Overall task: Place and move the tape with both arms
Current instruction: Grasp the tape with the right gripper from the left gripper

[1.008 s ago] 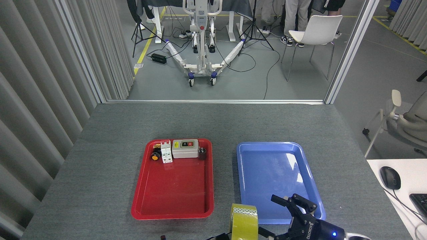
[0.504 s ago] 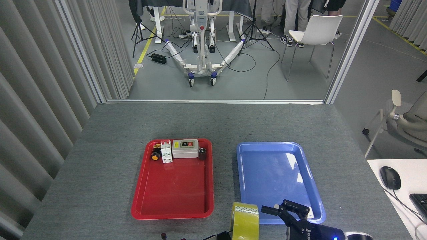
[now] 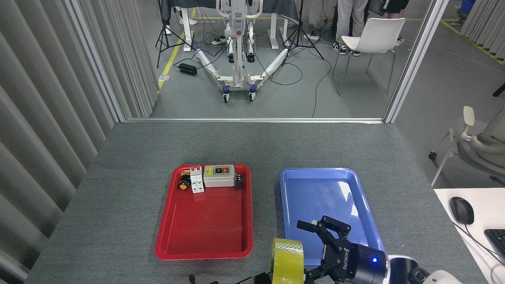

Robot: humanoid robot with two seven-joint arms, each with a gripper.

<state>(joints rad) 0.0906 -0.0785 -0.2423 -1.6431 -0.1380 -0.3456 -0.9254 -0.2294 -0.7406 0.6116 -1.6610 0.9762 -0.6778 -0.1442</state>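
The tape (image 3: 287,262) is held up on edge at the bottom centre of the frame, between the near corners of the red tray (image 3: 165,232) and the blue tray (image 3: 369,221). It is a wide roll of translucent yellow film, and at its top I see the white core with a pattern of small dark print too fine for me to read. A dark part of my left gripper (image 3: 256,279) shows just left of the roll at the bottom edge; I cannot tell whether its fingers are apart or closed on the roll.

My right gripper (image 3: 311,248) comes in from the lower right, black, with "ROBOTIQ" in white letters on its body and a blue light lit behind that. Its fingers are spread apart, one reaching up over the near edge of the blue tray, the other low beside the roll, holding nothing.

At the top of the red tray sits a grey switch box (image 3: 219,175) with a red label patch whose writing I cannot read. The trays rest on a grey surface (image 3: 118,189).
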